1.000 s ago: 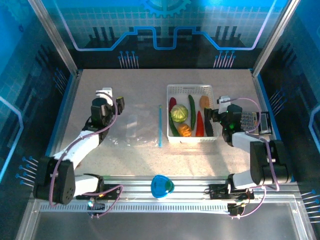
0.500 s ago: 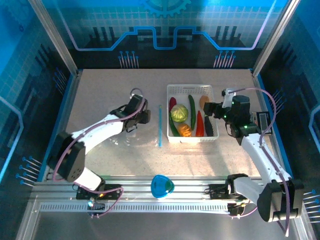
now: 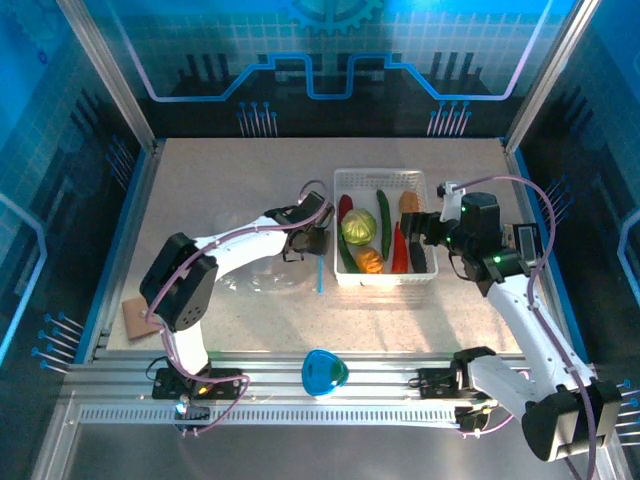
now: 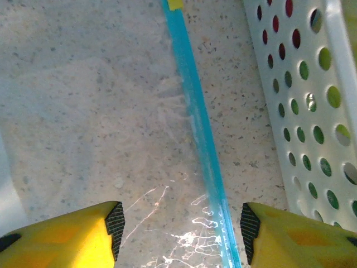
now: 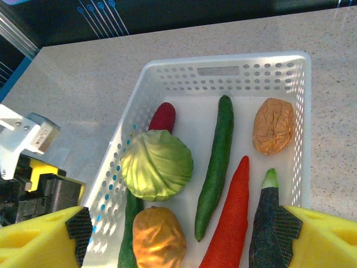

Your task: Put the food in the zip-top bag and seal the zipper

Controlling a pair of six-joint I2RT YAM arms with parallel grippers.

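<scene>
The food lies in a white basket: a light-green cabbage [image 3: 359, 227] [image 5: 157, 164], a long cucumber [image 3: 384, 222] [image 5: 216, 164], a red chili [image 3: 399, 248] [image 5: 231, 223], an orange piece [image 5: 158, 237] and a tan piece [image 5: 273, 126]. The clear zip-top bag [image 3: 262, 268] lies flat left of the basket, its light-blue zipper [image 3: 320, 265] [image 4: 195, 123] along the basket side. My left gripper [image 3: 308, 243] [image 4: 181, 231] hangs open low over the bag, the zipper running between its fingers near the right one. My right gripper [image 3: 414, 235] [image 5: 184, 229] is open above the basket's right side, holding nothing.
The white perforated basket [image 3: 384, 180] [image 5: 223, 61] [image 4: 312, 111] stands close to the right of the zipper. A dark eggplant [image 5: 268, 223] lies by my right finger. A blue object [image 3: 324, 372] sits on the front rail, and a brown card [image 3: 133, 318] at the table's left edge.
My left arm has swung right across the table to the bag's zipper edge and its jaws have narrowed a little. My right gripper has risen over the basket.
</scene>
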